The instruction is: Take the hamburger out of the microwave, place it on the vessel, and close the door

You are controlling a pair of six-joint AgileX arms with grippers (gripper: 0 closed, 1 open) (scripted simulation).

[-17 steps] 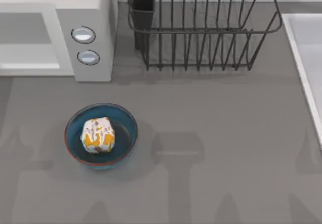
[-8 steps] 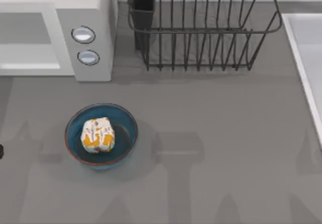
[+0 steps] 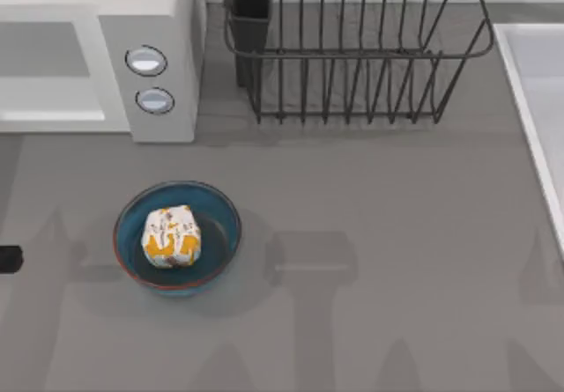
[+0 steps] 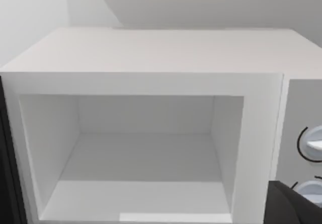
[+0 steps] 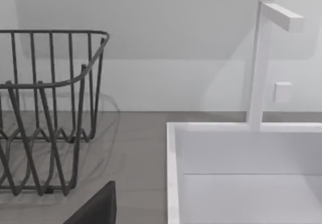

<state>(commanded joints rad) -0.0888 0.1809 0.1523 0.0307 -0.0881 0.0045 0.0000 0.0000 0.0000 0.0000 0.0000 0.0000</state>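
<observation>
Now, top view: the hamburger (image 3: 171,236) sits inside the vessel (image 3: 220,216), near the bench's (image 3: 370,233) left front part.
Microwave: the microwave (image 3: 159,48) stands at the back left corner of the bench, with two round knobs (image 3: 146,61) on its front.
Rack: a black wire dish rack (image 3: 352,57) stands along the back edge, beside the microwave.
Sink: a white sink (image 3: 538,101) lies at the right edge.
Left arm: a small dark tip (image 3: 9,258) pokes in at the left edge, level with the vessel.
Left wrist view: the microwave's pale inside (image 4: 141,158) stands open, with the dark edge of the door (image 4: 7,173) at one side. Jaws: cannot tell.
Right wrist view: the rack (image 5: 45,108), the sink (image 5: 241,173) and a white tap (image 5: 264,58). Jaws: cannot tell.
</observation>
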